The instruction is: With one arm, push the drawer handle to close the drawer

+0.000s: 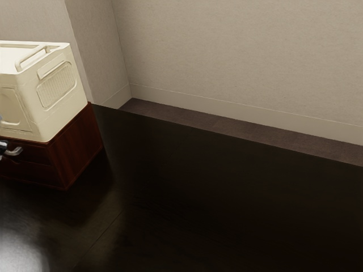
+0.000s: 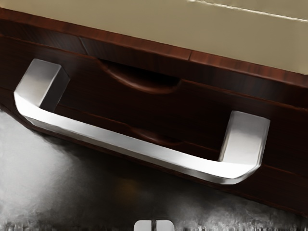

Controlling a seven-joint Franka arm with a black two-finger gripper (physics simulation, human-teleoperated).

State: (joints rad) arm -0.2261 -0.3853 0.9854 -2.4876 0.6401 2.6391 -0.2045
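1. Evidently the gripper (image 2: 154, 225) is closed on nothing, its tips split by a thin slit; pushing needs no grasp.
2. The silver handle (image 1: 15, 151) lies at the exterior view's left edge, jutting from the drawer (image 2: 144, 108), handy to press; whether that's fully in, I can't tell.
3. A cream box (image 1: 28, 110) rests atop the cabinet (image 1: 76, 141), probably steadying it.

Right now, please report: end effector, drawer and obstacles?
End effector shut, near handle. Drawer looks nearly flush. Cream crate on cabinet, apparently not blocking.
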